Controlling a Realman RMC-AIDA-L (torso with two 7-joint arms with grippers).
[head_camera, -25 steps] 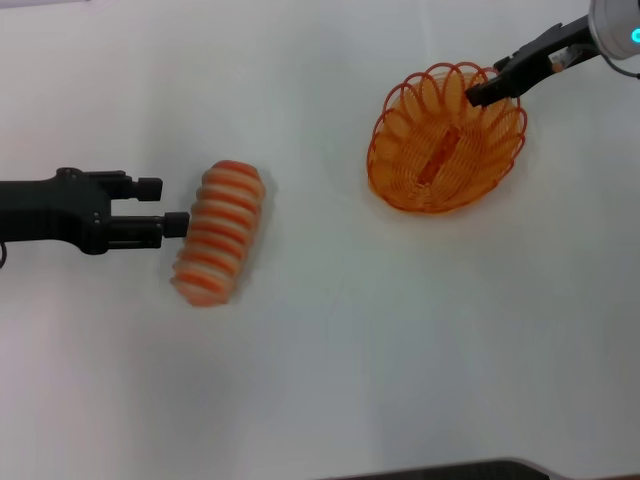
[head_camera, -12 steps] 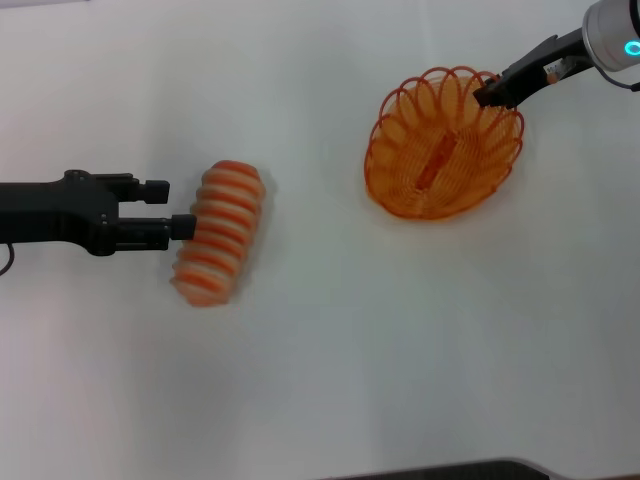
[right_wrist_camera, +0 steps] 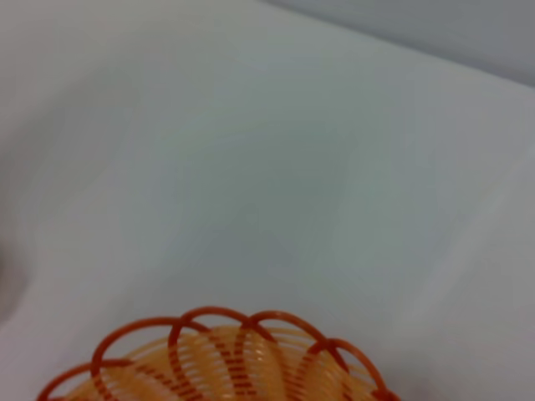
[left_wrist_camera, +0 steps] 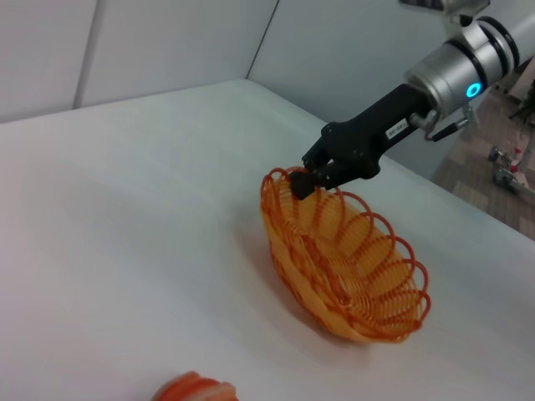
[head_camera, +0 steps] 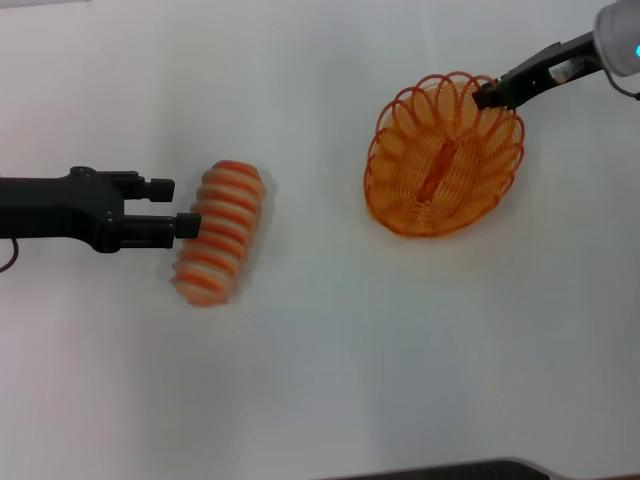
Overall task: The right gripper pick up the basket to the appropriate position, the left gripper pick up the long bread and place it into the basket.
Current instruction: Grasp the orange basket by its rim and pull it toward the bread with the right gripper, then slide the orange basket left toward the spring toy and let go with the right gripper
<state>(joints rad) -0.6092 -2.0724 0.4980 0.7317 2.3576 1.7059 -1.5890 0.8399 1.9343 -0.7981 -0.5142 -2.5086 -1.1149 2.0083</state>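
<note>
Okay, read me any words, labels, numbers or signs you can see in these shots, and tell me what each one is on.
White label on the arm behind the right gripper: there is print on it, too small to read.
Basket: no text.
Long bread: no text.
Left gripper: no text visible.

No readable text anywhere. Only candidate: small white label (left_wrist_camera: 393, 129) on the right gripper's (left_wrist_camera: 306, 181) black arm, upper right of left wrist view, w/ dark print too small to make out. Head view shows same label as a pale speck, upper right corner; nothing legible.
</note>
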